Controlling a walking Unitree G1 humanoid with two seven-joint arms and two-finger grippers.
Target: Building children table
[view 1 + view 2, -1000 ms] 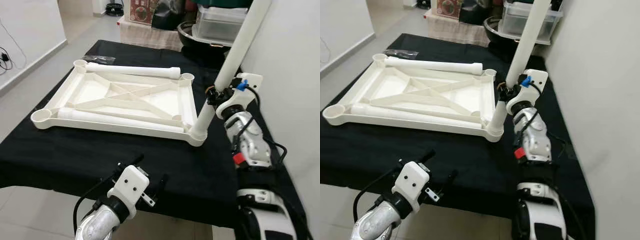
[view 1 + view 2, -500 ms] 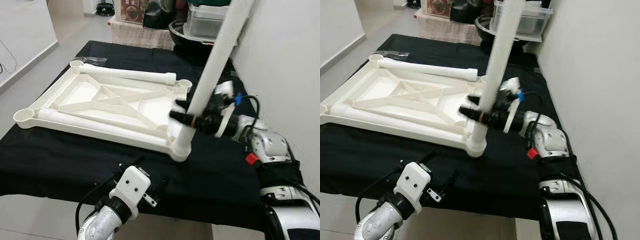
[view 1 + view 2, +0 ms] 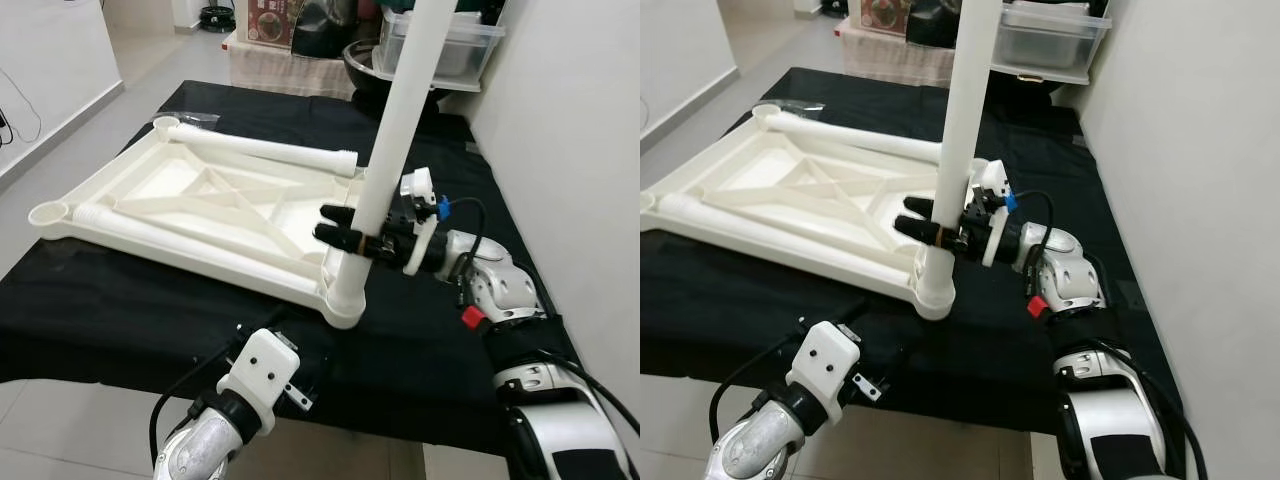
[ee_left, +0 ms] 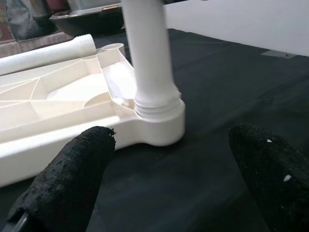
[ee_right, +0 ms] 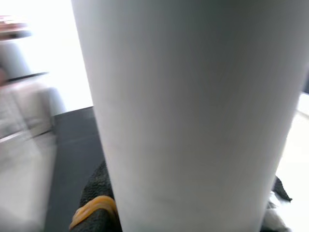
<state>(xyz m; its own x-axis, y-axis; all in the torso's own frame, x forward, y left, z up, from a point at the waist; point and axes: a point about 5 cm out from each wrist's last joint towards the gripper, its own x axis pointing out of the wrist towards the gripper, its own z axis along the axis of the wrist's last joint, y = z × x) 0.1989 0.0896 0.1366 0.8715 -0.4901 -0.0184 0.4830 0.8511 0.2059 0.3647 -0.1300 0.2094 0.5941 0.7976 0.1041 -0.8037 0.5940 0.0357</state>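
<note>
1. A white plastic tabletop (image 3: 200, 215) lies upside down on a table (image 3: 120, 310) covered in black cloth, ribs and corner sockets facing up.
2. One white leg (image 3: 385, 165) stands nearly upright in the near right corner socket (image 3: 343, 300), tilting a little to the right at its top.
3. The right pincer (image 3: 350, 232) reaches in from the right and is clenched around that leg low down, just above the socket, one black finger (image 3: 915, 226) pointing left past the tube.
4. The right wrist view adds the close detail: the leg's white surface (image 5: 193, 116) sits right against the camera, with a black fingertip and an orange band (image 5: 94, 210) beside it.
5. Two more legs lie flat on the tabletop, one along the far edge (image 3: 265, 148) and one along the near edge (image 3: 190, 235).
6. The left pincer (image 3: 290, 375) hangs at the table's near edge, released, gripping nothing.
7. The left wrist view shows its two black fingertips (image 4: 72, 179) spread wide apart, with the socket and the leg's ribbed base (image 4: 154, 104) between them farther off.
8. A clear storage box (image 3: 455, 50) and a dark bowl (image 3: 365, 65) sit beyond the table's far end.
</note>
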